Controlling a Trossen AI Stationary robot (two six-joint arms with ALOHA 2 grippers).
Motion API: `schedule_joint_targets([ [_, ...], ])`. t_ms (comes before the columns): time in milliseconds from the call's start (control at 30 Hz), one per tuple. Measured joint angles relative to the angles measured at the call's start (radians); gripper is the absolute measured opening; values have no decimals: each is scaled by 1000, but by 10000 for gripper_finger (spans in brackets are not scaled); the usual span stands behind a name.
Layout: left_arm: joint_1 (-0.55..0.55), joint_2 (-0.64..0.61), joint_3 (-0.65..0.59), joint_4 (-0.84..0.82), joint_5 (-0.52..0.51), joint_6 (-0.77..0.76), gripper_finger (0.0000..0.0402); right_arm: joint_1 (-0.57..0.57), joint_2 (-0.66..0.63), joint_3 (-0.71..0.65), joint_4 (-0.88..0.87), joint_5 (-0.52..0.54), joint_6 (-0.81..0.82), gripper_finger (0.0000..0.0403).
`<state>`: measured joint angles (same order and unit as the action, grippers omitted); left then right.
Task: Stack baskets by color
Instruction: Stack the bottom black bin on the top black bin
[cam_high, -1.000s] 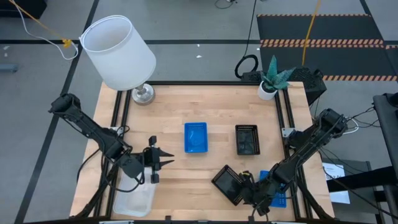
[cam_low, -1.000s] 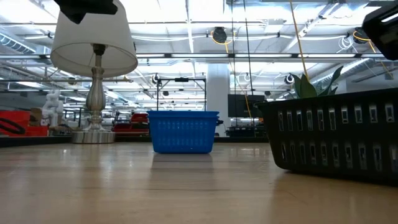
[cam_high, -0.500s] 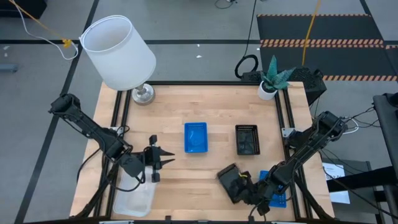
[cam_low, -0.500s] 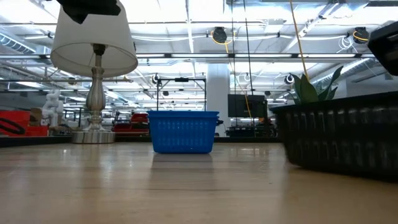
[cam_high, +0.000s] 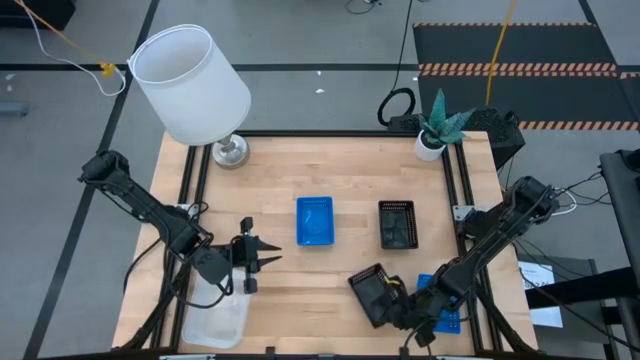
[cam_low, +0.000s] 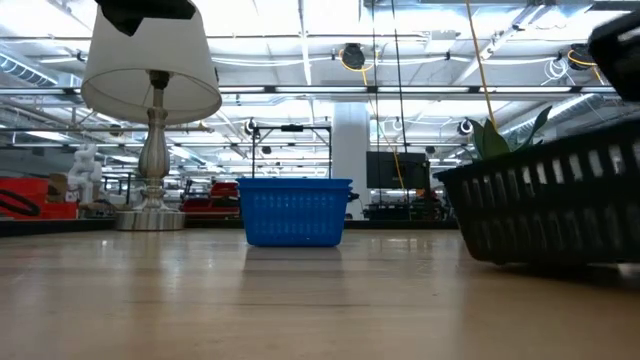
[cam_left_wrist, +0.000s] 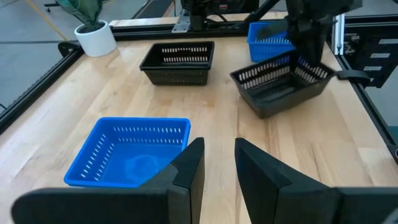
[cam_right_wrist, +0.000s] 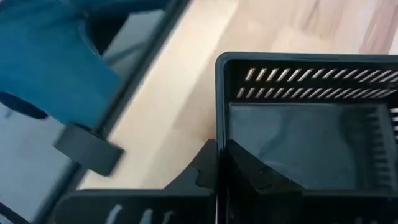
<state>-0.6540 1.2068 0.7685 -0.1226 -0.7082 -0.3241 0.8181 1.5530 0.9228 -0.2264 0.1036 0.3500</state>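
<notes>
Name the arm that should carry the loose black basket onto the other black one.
Right. Its pincer is shut on the tilted black basket; the second black basket sits just beyond. The left pincer hangs empty near the blue basket.

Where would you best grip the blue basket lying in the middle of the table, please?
Probably on a rim wall: the blue basket sits upright and open-topped, apart from the other baskets. Come straight down, one finger inside and one outside the wall nearest the left gripper, which hovers beside it.
</notes>
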Motion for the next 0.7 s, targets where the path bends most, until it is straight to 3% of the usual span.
schedule_joint_targets([
  [167, 0, 0, 0, 0, 0, -6, 93, 0, -10, 79, -41, 18, -3, 7],
  [433, 0, 36, -1, 7, 0, -25, 93, 2, -11, 340, -402, 211, 53, 7],
  [700, 9, 76, -1, 29, 0, -18, 93, -26, -11, 532, -713, 290, 60, 7],
])
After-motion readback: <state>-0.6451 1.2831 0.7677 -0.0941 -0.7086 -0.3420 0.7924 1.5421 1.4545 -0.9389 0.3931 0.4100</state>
